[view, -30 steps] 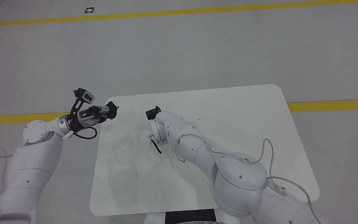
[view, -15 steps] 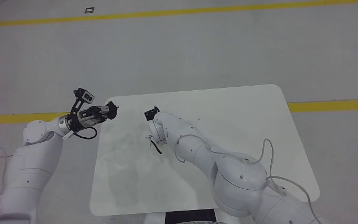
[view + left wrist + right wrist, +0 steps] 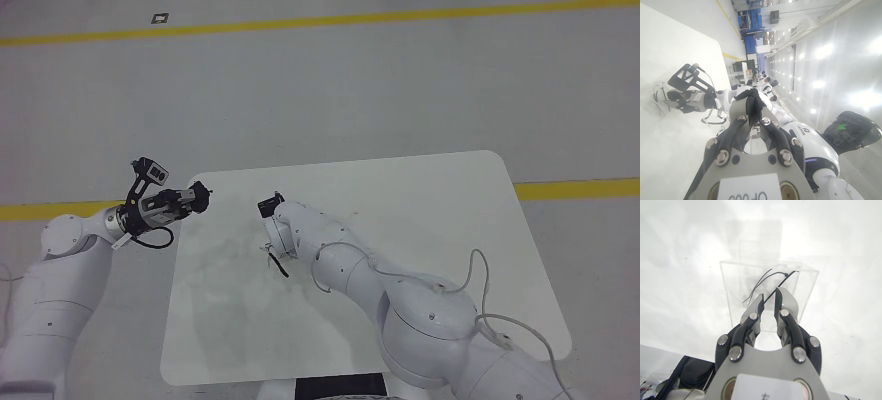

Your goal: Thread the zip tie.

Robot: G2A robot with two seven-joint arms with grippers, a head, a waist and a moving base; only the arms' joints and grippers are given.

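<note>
Right hand (image 3: 769, 293) slightly nearer zip tie (image 3: 785, 275)

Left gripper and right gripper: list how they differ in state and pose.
The left gripper is shut, fingers pressed together; the right gripper is open, with the zip tie strap showing in the gap. The left gripper points sideways at the edge of the table; the right gripper points down at a clear box holding the zip tie. Both have grey fingers with black pads and black links.
</note>
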